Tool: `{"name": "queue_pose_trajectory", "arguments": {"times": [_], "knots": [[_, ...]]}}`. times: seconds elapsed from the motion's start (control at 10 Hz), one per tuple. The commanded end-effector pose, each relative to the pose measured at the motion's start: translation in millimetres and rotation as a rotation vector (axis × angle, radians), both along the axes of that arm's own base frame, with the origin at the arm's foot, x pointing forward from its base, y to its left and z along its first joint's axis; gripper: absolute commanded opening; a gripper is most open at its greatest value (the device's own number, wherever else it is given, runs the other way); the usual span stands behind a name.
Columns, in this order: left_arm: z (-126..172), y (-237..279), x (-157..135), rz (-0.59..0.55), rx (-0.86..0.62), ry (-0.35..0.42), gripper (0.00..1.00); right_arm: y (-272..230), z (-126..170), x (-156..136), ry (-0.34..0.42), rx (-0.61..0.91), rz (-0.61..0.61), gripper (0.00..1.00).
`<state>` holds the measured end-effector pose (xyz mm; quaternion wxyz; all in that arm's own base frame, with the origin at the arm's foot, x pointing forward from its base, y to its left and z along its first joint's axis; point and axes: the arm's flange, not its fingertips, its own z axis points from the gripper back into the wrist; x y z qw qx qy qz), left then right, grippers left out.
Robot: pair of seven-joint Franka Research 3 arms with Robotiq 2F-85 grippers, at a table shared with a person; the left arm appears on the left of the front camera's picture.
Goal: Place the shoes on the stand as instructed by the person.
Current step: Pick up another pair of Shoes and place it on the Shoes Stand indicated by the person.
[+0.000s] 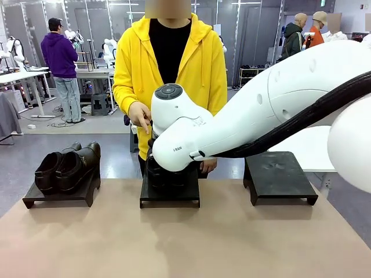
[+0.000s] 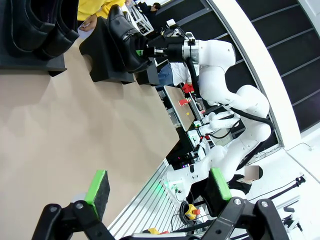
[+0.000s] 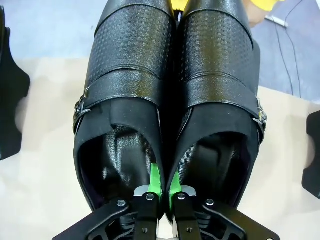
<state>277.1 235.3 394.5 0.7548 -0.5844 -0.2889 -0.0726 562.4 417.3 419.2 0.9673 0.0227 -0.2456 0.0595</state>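
Note:
One pair of black shoes (image 1: 68,167) stands on the left stand (image 1: 58,197). The second pair of shoes (image 3: 170,90) fills the right wrist view, toes pointing away. My right gripper (image 3: 161,189) is shut on their two inner walls, pinching them together. In the front view this pair (image 1: 164,174) is at the middle stand (image 1: 170,196), mostly hidden behind my right arm (image 1: 261,110); whether it rests on the stand I cannot tell. The person (image 1: 169,63) in the yellow hoodie stands behind that stand, one hand (image 1: 139,116) lowered toward it. My left gripper (image 2: 157,187) hangs open above the table, holding nothing.
A third black stand (image 1: 280,176) sits at the right with nothing on it. The brown table top (image 1: 185,243) stretches toward me in front of the stands. Another person in a purple hoodie (image 1: 61,63) stands far back left.

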Motion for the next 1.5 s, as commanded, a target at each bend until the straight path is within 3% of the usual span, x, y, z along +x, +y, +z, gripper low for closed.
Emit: {"name": "queue_pose_trajectory", "arguments": {"times": [0.0, 0.4, 0.5, 0.6, 0.7, 0.9, 1.1, 1.2, 1.3, 1.4], "knots": [[1, -1, -4, -0.012, 0.000, -0.016, 1.00, 6, -1, -2, -0.048, 0.003, -0.051, 0.07], [1, -1, -4, -0.012, 0.000, -0.016, 1.00, 2, -12, -1, -0.038, 0.015, -0.079, 0.07], [1, -1, -4, -0.012, 0.000, -0.016, 1.00, 0, -12, -1, -0.040, 0.015, -0.078, 0.36], [1, -1, -4, -0.012, 0.000, -0.016, 1.00, -2, -10, -2, -0.042, 0.013, -0.075, 0.46], [1, -1, -4, -0.012, 0.000, -0.016, 1.00, -3, -9, -2, -0.044, 0.011, -0.073, 0.75], [1, -1, -4, -0.012, 0.000, -0.016, 1.00, -4, -5, -5, -0.041, 0.015, -0.068, 1.00], [1, -1, -4, -0.012, 0.000, -0.016, 1.00, -6, -1, -9, -0.039, 0.021, -0.062, 1.00], [1, -1, -4, -0.012, 0.000, -0.016, 1.00, -8, 0, -11, -0.038, 0.019, -0.057, 0.89], [1, -1, -4, -0.012, 0.000, -0.016, 1.00, -9, 1, -12, -0.035, 0.011, -0.052, 0.98], [1, -1, -4, -0.012, 0.000, -0.016, 1.00, -8, 2, -13, -0.006, 0.018, -0.038, 1.00]]}}
